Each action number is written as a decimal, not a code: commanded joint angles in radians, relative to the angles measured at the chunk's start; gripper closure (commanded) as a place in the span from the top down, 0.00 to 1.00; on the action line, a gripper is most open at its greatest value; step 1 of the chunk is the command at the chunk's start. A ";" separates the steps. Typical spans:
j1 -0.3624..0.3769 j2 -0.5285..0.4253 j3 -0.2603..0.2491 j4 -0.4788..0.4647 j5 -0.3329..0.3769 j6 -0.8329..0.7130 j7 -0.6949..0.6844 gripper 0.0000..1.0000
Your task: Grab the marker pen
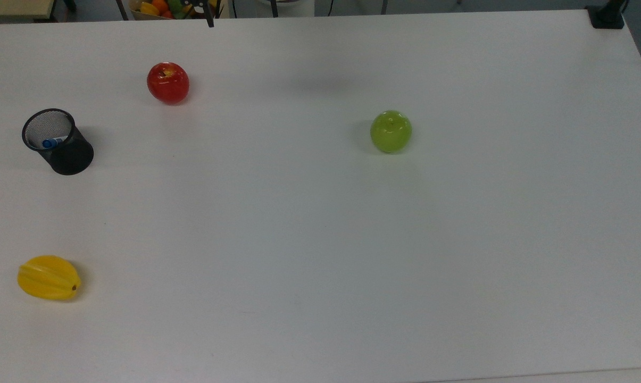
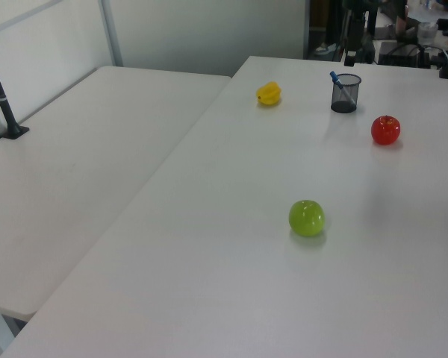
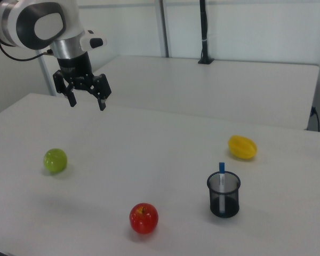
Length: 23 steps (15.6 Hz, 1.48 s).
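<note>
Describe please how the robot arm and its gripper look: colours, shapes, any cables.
The arm has rounded white shells with a grey oval cover on the joint. Below sits a silver-grey wrist, then a black gripper with two black fingers. A thin dark cable runs along the arm's underside.

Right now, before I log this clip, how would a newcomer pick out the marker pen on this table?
Start at the white table and find the black mesh cup, which stands between the red apple and the yellow fruit in the right view. The marker pen stands inside that cup, its blue end poking above the rim. It is the one slim white and blue thing among round fruit.
</note>
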<state>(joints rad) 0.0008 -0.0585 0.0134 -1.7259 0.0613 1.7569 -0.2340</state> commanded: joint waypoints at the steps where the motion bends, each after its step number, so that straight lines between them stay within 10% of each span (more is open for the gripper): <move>1: 0.015 -0.017 -0.016 -0.009 -0.012 -0.013 -0.021 1.00; 23: -0.010 -0.011 -0.020 -0.001 -0.014 -0.004 -0.039 1.00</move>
<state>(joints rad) -0.0036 -0.0586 0.0015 -1.7258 0.0612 1.7569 -0.2481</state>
